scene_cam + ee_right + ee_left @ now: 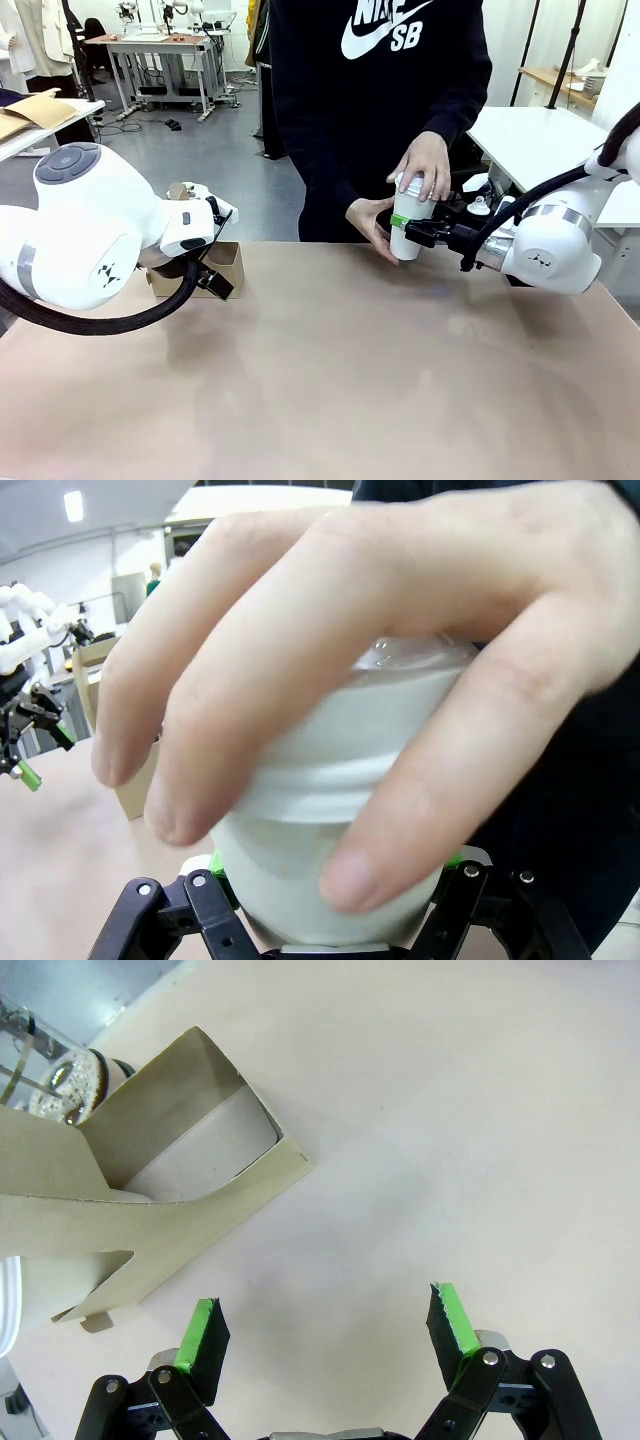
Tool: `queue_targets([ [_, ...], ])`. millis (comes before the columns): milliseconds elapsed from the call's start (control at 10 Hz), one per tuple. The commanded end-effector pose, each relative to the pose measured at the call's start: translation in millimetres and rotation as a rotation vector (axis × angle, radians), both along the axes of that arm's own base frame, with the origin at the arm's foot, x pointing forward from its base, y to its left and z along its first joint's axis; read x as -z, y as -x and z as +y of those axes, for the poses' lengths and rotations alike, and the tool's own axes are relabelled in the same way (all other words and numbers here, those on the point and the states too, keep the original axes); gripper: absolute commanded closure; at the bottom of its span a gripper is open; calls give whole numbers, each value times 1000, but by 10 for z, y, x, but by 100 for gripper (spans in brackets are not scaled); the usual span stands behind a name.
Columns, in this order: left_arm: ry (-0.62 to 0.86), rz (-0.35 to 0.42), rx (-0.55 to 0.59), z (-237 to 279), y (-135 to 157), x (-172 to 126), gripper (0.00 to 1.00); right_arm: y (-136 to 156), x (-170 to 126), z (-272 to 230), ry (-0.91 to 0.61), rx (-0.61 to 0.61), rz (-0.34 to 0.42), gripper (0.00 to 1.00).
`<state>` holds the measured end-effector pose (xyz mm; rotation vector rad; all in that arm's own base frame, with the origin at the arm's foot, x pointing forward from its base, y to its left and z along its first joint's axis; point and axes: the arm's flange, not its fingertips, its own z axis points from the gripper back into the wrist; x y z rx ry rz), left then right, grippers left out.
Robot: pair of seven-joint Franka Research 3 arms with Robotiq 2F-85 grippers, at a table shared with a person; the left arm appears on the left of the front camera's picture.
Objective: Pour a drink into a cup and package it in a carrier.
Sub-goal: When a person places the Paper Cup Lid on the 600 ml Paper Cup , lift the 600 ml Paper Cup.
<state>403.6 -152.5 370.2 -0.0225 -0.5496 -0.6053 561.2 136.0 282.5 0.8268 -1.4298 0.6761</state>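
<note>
Wide open and empty, the left gripper (pixel 325 1318) hangs over the smooth beige tabletop (pixel 450 1110), with the brown folded-cardboard carrier (pixel 180 1150) just ahead, off to one side. Farther off, the right gripper (pixel 404 226) pinches a white lidded paper cup (pixel 406 243), and the person's hand (pixel 425 165) is clasped over the top.

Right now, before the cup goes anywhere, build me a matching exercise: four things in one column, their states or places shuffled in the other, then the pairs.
1. left gripper
2. right gripper
3. carrier
4. person's upper hand

A. resting on top of the cup
B. brown cardboard, standing at the robot's left side of the table
C. open, over bare tabletop beside the carrier
D. closed around the white cup

Pairs: 1-C, 2-D, 3-B, 4-A
</note>
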Motion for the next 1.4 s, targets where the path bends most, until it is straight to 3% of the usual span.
queue_targets([
  [0,2,0,0,6,0,-2,0,10,-47,21,0,-1,1,19],
  [1300,2,0,0,6,0,-2,0,10,-47,21,0,-1,1,19],
])
